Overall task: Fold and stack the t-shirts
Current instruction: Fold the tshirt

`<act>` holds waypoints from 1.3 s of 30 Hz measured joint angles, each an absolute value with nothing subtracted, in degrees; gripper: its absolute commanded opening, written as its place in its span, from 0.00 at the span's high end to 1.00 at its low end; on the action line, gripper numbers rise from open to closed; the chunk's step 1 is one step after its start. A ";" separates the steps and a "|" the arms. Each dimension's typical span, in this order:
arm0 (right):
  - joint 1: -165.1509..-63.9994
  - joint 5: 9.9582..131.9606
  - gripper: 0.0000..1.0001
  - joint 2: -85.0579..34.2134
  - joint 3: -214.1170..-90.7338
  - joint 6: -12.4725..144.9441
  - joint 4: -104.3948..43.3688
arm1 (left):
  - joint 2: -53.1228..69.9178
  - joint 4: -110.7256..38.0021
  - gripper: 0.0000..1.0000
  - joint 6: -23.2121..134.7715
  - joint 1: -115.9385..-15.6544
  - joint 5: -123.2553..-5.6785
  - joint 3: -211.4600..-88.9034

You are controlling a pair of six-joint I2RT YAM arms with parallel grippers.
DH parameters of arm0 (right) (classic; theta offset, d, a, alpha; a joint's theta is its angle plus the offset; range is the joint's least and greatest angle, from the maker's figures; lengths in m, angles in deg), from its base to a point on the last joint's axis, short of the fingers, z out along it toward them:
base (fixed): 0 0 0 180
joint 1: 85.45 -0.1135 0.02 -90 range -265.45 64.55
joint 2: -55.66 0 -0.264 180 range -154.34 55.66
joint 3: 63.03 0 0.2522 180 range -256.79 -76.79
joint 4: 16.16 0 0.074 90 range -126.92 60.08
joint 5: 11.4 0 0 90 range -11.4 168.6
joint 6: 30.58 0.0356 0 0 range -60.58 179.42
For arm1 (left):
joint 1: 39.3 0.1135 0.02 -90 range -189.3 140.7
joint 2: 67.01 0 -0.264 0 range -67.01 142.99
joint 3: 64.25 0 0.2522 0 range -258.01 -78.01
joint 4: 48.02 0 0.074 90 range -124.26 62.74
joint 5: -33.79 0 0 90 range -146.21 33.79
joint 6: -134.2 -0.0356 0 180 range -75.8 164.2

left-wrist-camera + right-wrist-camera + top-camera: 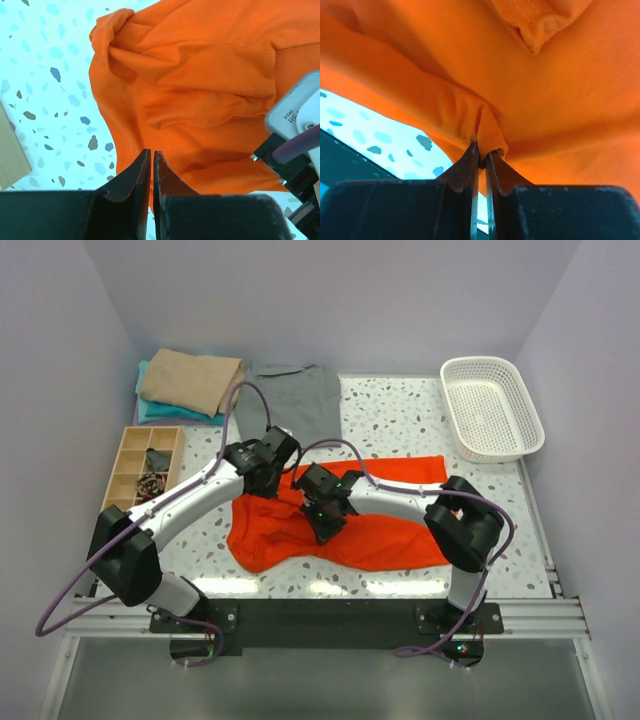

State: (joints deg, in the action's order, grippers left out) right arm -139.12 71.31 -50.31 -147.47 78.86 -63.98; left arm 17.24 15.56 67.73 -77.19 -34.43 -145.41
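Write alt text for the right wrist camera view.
The right gripper is shut on a raised fold of the orange-red t-shirt, which fills most of the frame. A patch of speckled table shows at lower left.

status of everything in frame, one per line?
orange t-shirt: unfolded, rumpled on table
grey t-shirt: lying flat, rear
tan t-shirt: folded, atop teal t-shirt
teal t-shirt: folded, under it
basket: upright, empty
tray: some compartments filled
right claw: shut on orange t-shirt
left claw: shut, empty, above it
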 measured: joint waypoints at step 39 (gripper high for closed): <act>-113.81 84.75 0.55 -20.46 -128.80 86.51 -69.31 | 8.17 -0.04 0.68 73.04 -81.80 -60.98 -119.46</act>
